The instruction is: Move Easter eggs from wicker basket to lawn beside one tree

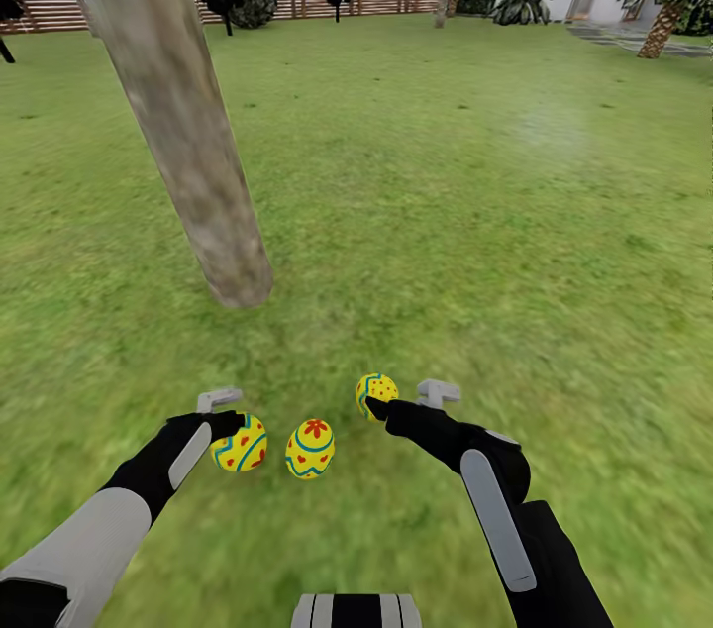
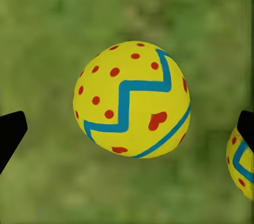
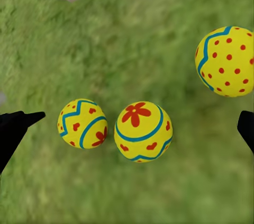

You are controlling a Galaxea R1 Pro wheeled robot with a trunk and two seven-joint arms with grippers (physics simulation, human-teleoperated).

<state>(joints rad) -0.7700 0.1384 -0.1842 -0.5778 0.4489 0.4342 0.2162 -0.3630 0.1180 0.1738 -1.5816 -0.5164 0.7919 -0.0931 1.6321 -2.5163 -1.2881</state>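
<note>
Three Easter eggs [image 1: 310, 449] — yellow, blue zigzags, red marks — on lawn [image 1: 495, 212], lower centre; left gripper [image 2: 127, 128] and right gripper [image 3: 132, 123] spread wide, empty

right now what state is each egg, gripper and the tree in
yellow egg with red hearts: on the grass, free
yellow egg with red flower mark: on the grass, between the other two
yellow red-dotted egg: on the grass
left gripper: jaws open
right gripper: jaws open
grey-brown tree trunk: beside the eggs

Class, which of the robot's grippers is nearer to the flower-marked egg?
Left, narrowly. The left gripper sits over the neighbouring egg beside the flower egg; the right gripper hangs farther off.
</note>
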